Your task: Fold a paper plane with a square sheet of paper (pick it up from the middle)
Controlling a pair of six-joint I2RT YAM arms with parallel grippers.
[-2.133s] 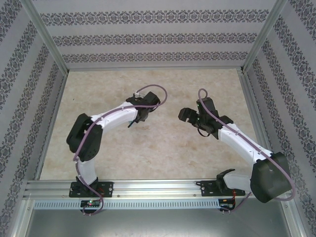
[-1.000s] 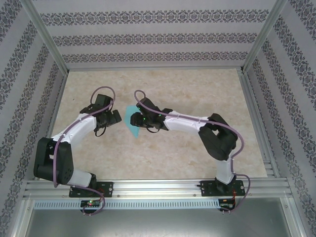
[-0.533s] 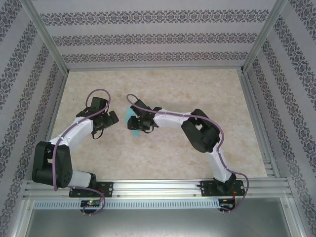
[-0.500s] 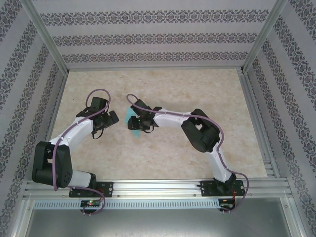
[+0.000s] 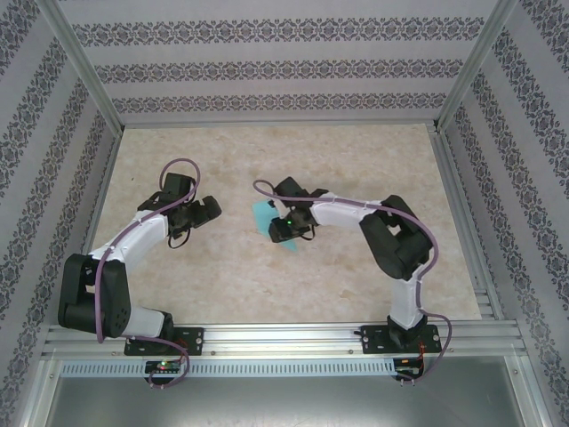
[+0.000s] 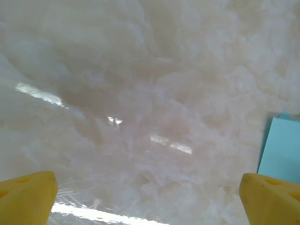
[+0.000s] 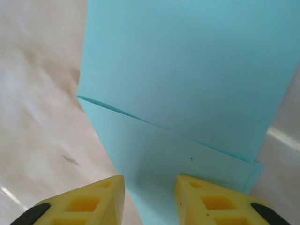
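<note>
Jaws on left: wide open, nothing in them, hovering over bare surface (image 5: 356, 160) just left of the sheet (image 5: 263, 214). Looks parked, ready to take an edge. Sheet lies mid-surface, partly folded, one flap over another along a crease. Right jaws sit at a narrow gap directly over it. Can't tell if they pinch it or only pin it. My guess: steadying it for the next fold.

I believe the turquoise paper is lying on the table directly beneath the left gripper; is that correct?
Not quite. The turquoise paper is lying on the table directly beneath the right gripper, as the right wrist view shows. The left gripper hangs off to one side of it.
</note>
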